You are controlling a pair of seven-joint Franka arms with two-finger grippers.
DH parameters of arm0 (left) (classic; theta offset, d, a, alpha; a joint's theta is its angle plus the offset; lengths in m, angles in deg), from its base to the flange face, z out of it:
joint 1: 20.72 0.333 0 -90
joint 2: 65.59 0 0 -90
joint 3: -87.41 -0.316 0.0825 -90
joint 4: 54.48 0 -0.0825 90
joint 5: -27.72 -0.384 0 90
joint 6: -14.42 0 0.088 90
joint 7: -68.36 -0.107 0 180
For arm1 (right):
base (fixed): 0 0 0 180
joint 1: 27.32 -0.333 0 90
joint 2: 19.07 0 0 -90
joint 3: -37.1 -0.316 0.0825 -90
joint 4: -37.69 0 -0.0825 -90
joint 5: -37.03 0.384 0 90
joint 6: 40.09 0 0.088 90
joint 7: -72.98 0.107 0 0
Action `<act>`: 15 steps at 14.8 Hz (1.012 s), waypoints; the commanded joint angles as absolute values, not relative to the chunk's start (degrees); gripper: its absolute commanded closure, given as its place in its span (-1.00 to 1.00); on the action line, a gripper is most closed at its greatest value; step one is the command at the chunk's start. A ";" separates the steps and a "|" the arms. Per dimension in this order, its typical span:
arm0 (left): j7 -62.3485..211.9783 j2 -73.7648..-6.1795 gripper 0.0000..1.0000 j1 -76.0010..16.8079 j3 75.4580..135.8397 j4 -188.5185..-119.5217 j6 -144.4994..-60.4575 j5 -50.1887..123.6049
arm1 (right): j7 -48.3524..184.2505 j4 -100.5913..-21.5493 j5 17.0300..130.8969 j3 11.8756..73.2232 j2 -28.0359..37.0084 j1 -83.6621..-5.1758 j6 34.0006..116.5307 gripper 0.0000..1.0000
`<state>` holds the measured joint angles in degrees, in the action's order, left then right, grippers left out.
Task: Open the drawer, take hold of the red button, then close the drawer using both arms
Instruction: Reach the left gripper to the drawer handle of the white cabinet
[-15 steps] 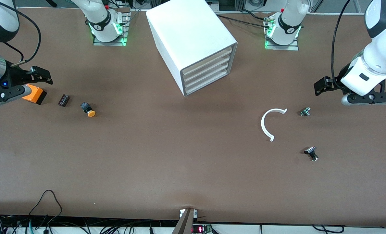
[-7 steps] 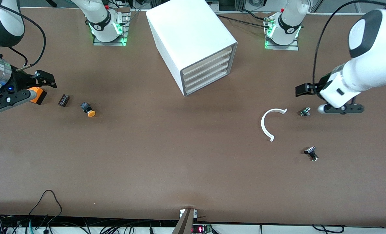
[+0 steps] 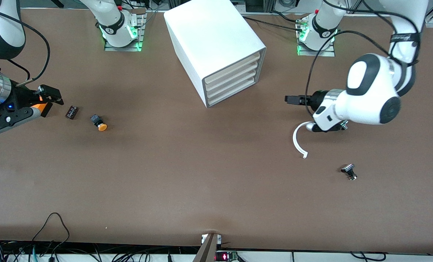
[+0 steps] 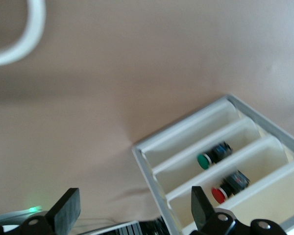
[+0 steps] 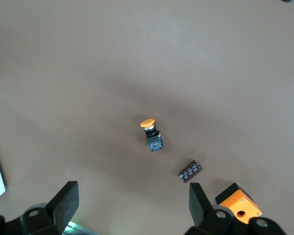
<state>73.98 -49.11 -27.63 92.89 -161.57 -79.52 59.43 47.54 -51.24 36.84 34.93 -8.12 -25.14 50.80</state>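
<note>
1. Drawers of the cabinet point(image 3: 216, 47) all sit flush and shut in the front view; the red button point(image 4: 230, 186) shows only through the left wrist camera, apparently inside one of the drawers.
2. Left gripper point(image 3: 291, 99), fingers spread apart and empty, has swung in from the table's end over the white arc point(image 3: 298, 140), now facing the drawer fronts.
3. Right gripper point(image 3: 50, 95), open and empty, waits near the orange block point(image 3: 39, 106).
4. Opening has likely just begun.

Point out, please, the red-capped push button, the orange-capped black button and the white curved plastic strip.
Red-capped push button point(image 4: 229, 187): left wrist view, middle of its body, inside a drawer.
Orange-capped black button point(image 3: 99, 122): front view, its middle.
White curved plastic strip point(image 3: 295, 140): front view, middle of the arc.
</note>
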 commanded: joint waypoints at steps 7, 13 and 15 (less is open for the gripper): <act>51.95 -40.29 -1.00 -32.93 92.60 -169.43 -80.15 79.28 | 42.31 -49.32 38.88 35.43 -4.65 -23.98 50.35 -1.00; 37.27 -40.02 -0.92 -34.43 93.47 -175.67 -79.97 86.58 | 40.55 -49.32 38.26 35.34 -4.04 -25.39 53.33 -1.00; 36.46 -40.02 -0.92 -34.43 95.05 -176.83 -80.06 89.05 | 40.55 -49.32 38.52 35.34 -4.12 -25.65 53.25 -1.00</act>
<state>39.23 -39.03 -34.45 93.56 -174.87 -79.81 86.07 41.62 -50.80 38.03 35.26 -4.74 -25.33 53.53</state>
